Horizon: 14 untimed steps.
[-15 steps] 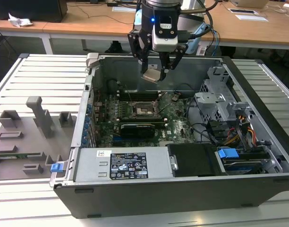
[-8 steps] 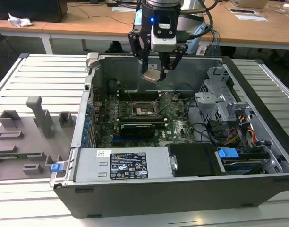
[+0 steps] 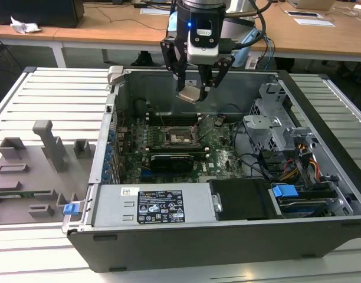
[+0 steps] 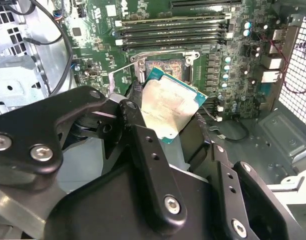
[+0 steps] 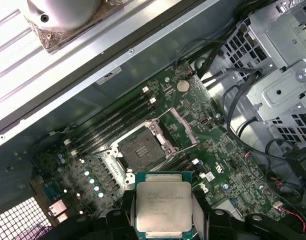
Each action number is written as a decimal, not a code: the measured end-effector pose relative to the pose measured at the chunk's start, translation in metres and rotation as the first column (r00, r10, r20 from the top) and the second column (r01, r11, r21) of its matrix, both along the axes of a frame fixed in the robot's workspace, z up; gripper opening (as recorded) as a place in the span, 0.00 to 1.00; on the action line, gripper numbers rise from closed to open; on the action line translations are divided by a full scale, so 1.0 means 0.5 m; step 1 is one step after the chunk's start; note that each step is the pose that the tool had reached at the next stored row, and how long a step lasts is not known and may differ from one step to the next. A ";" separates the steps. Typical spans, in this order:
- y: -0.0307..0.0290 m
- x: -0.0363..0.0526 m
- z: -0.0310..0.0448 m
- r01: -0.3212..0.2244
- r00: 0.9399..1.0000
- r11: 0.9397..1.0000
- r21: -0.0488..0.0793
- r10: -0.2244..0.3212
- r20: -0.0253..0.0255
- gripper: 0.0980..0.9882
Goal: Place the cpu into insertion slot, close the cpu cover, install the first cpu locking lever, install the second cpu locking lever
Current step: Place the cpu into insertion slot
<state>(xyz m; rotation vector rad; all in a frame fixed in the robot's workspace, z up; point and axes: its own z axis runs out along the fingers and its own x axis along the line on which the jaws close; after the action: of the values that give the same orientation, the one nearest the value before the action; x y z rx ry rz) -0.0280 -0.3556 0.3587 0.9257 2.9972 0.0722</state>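
Gripper [image 3: 194, 88] | clenched on cpu [image 5: 163, 205] at its edges | step: first, cpu placement, judged unfinished | cpu hung tilted, well above insertion slot [image 5: 141, 150], slightly to its far side | cpu cover [image 5: 177, 125] stood open beside insertion slot | next move likely called for levelling cpu and squaring it over insertion slot

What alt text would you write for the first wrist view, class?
The gripper holds the cpu above the green motherboard, apart from the empty insertion slot. The cpu cover stands open beside the slot.
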 end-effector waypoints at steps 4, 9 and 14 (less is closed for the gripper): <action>0.000 0.000 0.000 0.017 1.000 1.000 0.000 -0.017 0.000 0.49; 0.000 0.000 0.000 0.036 0.999 0.999 0.000 -0.036 0.000 0.49; 0.000 0.000 0.000 0.060 0.998 0.998 0.000 -0.060 0.000 0.49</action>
<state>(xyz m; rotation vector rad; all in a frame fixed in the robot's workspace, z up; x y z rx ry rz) -0.0280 -0.3556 0.3587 1.0142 2.9669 0.0720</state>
